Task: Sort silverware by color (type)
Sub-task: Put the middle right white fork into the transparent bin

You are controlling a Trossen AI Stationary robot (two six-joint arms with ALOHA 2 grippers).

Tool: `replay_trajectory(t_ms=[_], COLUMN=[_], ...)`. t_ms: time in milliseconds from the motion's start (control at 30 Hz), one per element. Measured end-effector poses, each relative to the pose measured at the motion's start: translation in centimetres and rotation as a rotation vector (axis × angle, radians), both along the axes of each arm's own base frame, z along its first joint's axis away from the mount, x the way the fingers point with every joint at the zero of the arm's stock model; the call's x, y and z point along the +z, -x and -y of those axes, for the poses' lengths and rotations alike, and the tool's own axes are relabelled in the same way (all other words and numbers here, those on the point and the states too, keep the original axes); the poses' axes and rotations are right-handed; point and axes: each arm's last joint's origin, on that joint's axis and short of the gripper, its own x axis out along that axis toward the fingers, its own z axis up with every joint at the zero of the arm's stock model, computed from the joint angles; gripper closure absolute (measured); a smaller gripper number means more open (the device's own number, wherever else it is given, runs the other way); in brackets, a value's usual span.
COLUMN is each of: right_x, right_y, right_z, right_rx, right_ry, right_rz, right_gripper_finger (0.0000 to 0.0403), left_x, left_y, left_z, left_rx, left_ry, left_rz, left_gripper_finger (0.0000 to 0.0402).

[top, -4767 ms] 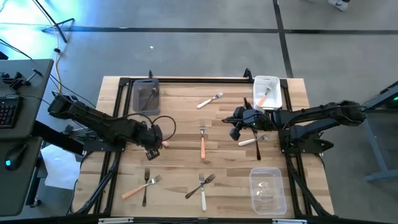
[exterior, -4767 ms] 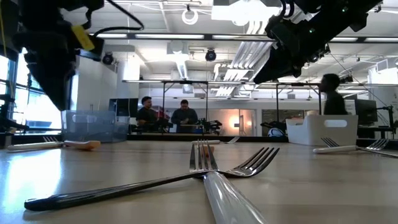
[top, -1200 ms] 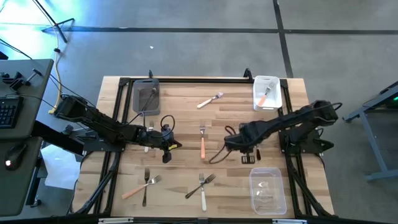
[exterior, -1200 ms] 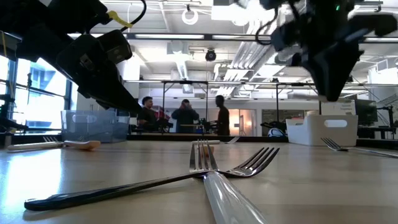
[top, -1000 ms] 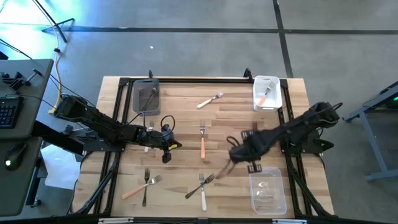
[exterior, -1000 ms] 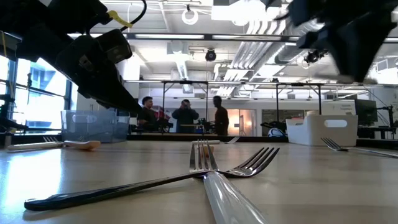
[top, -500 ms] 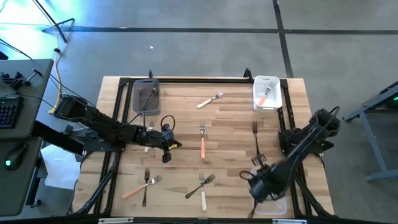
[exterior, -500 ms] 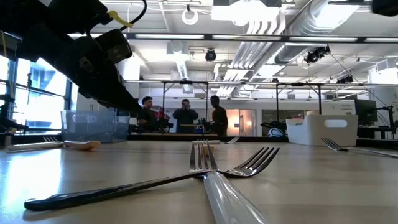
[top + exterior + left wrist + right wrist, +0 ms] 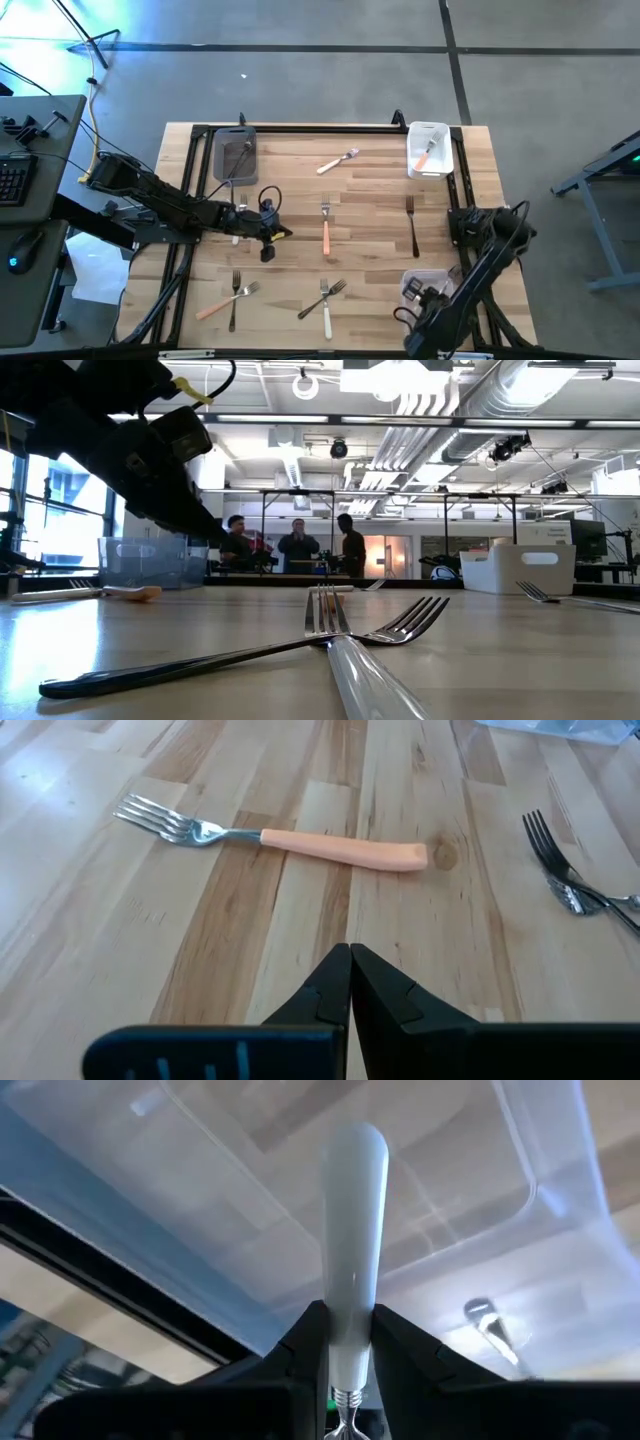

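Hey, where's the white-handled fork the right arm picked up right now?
The white-handled fork is clamped in the right gripper, held over the clear bin at the table's near right corner, seen in the right wrist view.

no legible text, labels, signs

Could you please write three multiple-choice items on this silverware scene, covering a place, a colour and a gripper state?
1. Where is the right gripper?
A. over the clear bin at the near right
B. over the grey bin
C. at the table's centre

2. What colour is the handle of the fork it holds?
A. salmon-orange
B. white
C. black

3. How are the left gripper's fingers?
A. wide open
B. shut on a fork
C. shut, empty

Answers: 1 A, the high view shows it there; 2 B, the right wrist view shows a white handle; 3 C, fingertips meet with nothing between.
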Motion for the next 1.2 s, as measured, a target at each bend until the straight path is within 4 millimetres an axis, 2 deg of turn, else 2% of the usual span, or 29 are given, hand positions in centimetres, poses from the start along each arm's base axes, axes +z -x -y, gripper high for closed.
replay_trajectory(t_ms=[300, 767, 1033, 1200], right_x=[-0.3, -0.4, -0.5, -1.6], right_y=[-0.9, -1.5, -1.8, -2.2], right_z=[-1.0, -1.7, -2.0, -2.4], right_rx=[0.043, -0.006, -0.014, -0.017], right_ry=[-0.027, -0.077, -0.111, -0.106], right_rz=[0.022, 0.113, 0.143, 0.139], right_gripper_finger=[0.035, 0.035, 0.0337, 0.0334], left_x=[-0.2, -0.2, -0.2, -0.2], left_y=[0.2, 0.2, 0.3, 0.3], left_z=[0.3, 0.3, 0.6, 0.6], left_rx=[0.005, 0.006, -0.006, -0.006], left_ry=[-0.01, -0.009, -0.009, -0.008], left_rz=[-0.019, -0.018, -0.018, -0.018], left_gripper_finger=[0.0399, 0.0399, 0.0399, 0.0399])
